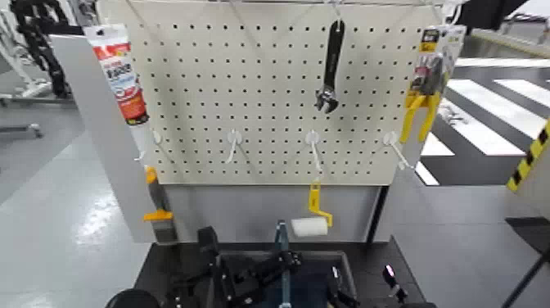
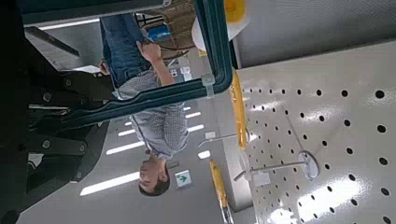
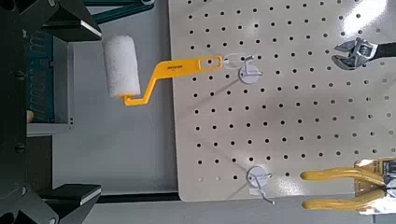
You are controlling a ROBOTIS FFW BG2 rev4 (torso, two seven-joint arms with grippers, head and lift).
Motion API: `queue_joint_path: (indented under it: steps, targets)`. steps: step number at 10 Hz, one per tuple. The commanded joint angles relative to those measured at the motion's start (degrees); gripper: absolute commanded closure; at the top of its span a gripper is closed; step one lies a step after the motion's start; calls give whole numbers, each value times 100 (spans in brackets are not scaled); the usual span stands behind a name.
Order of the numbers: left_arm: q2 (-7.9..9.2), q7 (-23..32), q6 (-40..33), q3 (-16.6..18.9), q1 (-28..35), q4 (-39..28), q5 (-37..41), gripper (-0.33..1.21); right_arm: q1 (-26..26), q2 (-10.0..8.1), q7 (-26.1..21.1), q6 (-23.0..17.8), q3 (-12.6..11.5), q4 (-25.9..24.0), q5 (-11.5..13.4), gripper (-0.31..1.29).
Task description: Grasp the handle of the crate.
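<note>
- Head view shows we're in the approach step, and I'd say the grasp isn't confirmed yet. The left claw sits low over the crate, right up beside the handle.
- Honestly can't tell whether the left claw is spread or clamped. In the left wrist view the bar runs right past its dark frame, but the contact itself isn't clear.
- The right claw is spread wide, pads well apart, hovering at the crate's edge on the other side of the handle from the left claw.
- My guess for the next move: centre the bar between the pads, then squeeze. It's a thin target, so alignment matters more than force.
- The handle is a skinny blue-grey bar with rounded corners, standing upright over the crate's middle. It looks like smooth hard plastic, so maybe a bit slippery.
- The crate has a grey rim and a dark blue ribbed inside, and looks rigid.
- Beyond both claws, a paint roller with a fuzzy white sleeve and yellow handle hangs under the pegboard. Not the target.
</note>
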Motion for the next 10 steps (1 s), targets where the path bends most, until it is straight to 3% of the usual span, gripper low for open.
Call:
queue_joint_path:
  steps: [1,5,10]
  targets:
    - [-1,90,78,61,130,-293,72,119,18,9,-9,0,-16,-9,0,15]
    - [60,512,149,192,456,-961,555,119,26,17,-9,0,-16,-18,0,15]
    - [43,600,254,87,587,-1181,916,119,18,17,-18,-9,-16,-18,35,15]
